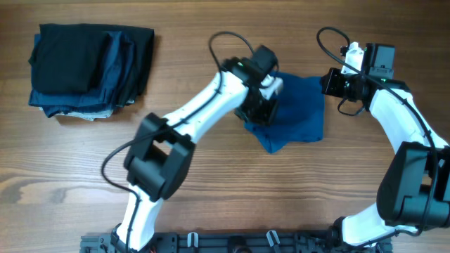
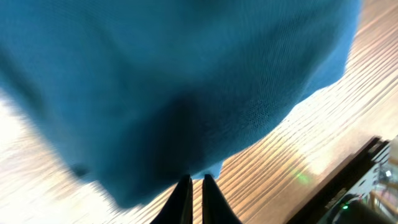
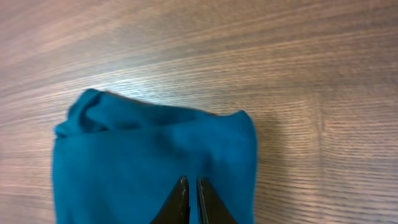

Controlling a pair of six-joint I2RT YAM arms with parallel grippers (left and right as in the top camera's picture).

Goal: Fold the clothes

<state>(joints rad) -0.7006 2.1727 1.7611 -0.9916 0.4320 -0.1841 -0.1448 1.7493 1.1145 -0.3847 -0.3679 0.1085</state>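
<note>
The clothes (image 1: 299, 116), a bright blue shirt, lie bunched into a compact, roughly folded shape right of the table's middle. My left gripper (image 1: 256, 112) reaches over the shirt's left edge. In the left wrist view the blue fabric (image 2: 186, 74) fills most of the frame, and the left gripper (image 2: 194, 179) is shut with its tips above the fabric's near edge. My right gripper (image 1: 329, 83) is at the shirt's upper right corner. In the right wrist view the right gripper (image 3: 188, 180) is shut and hovers over the shirt (image 3: 124, 162), with nothing seen between its fingers.
A stack of folded black and dark navy garments (image 1: 91, 67) sits at the back left of the wooden table (image 1: 211, 197). The black base rail (image 2: 367, 180) shows at the left wrist view's lower right corner.
</note>
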